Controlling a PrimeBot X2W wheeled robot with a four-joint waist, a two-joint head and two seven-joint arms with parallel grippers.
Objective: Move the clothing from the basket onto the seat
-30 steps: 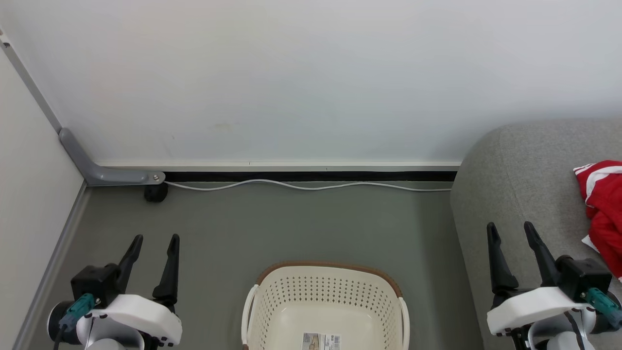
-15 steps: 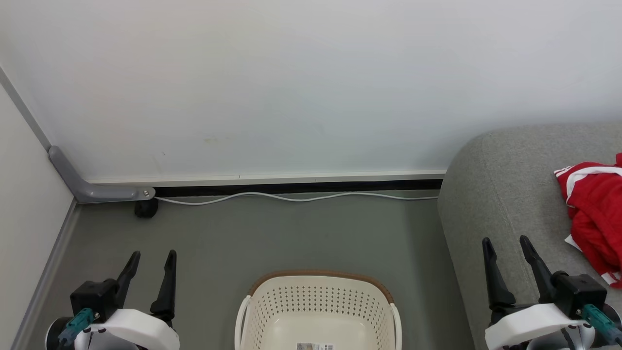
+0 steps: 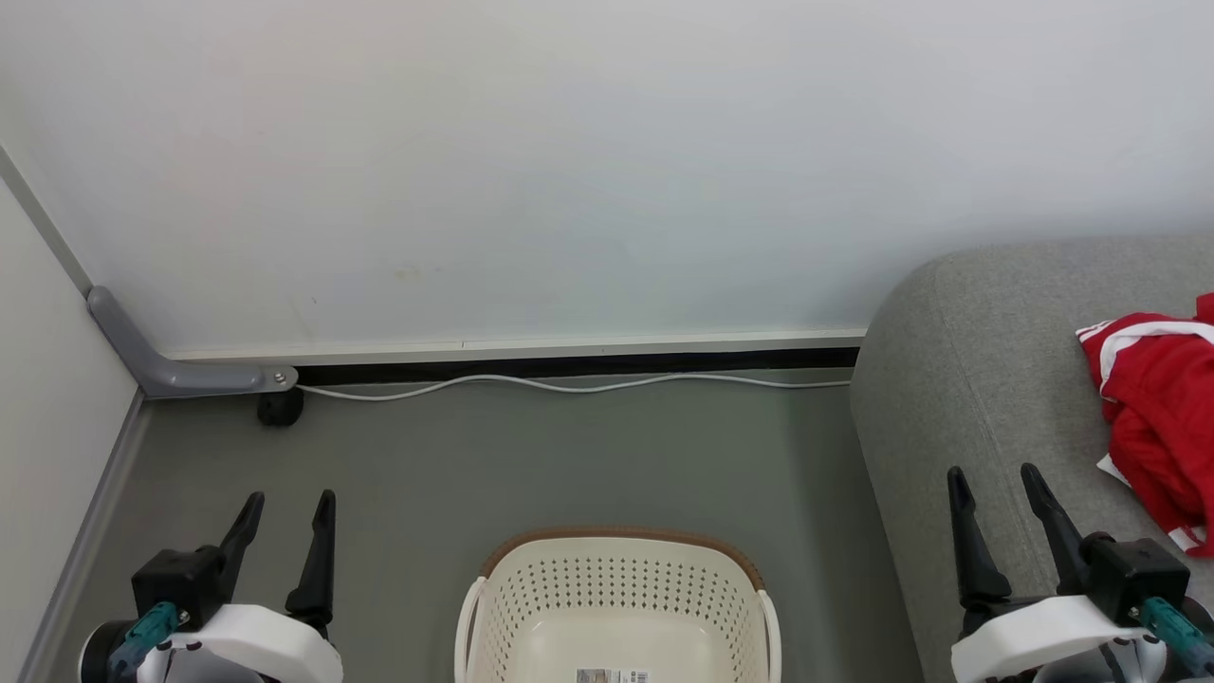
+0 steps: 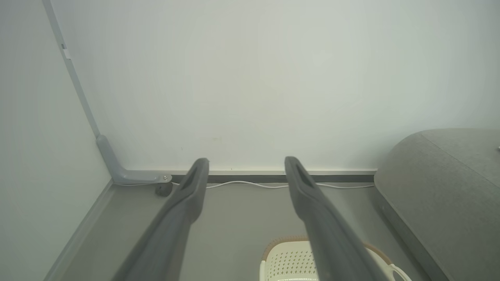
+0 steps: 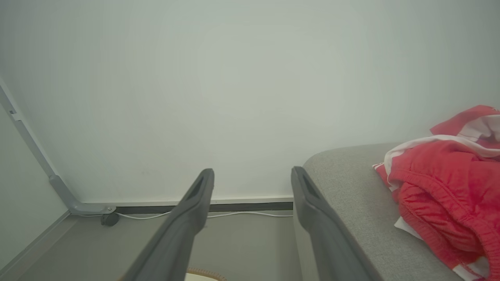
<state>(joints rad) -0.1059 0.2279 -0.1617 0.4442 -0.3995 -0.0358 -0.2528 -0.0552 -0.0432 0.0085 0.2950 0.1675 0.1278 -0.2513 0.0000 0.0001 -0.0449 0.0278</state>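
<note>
Status: both arms sit low in the head view. Our left pincer is spread wide with nothing between the fingers, over the floor left of the basket. Our right pincer is likewise wide and carries nothing, over the near edge of the sofa. The red clothes lie bunched on the sofa cushion, right of the right pincer and apart from it, partly cut off by the frame edge. The basket stands on the floor between the two arms. The part of its inside we can see is bare cream plastic with a label on the bottom and no red fabric. Its near end is out of frame, so we can't rule out a piece left there. Our read: the transfer looks done, or nearly. What's left, if anything, is to check the hidden near end and lift whatever remains. The white cable along the wall base lies well apart from the basket.
</note>
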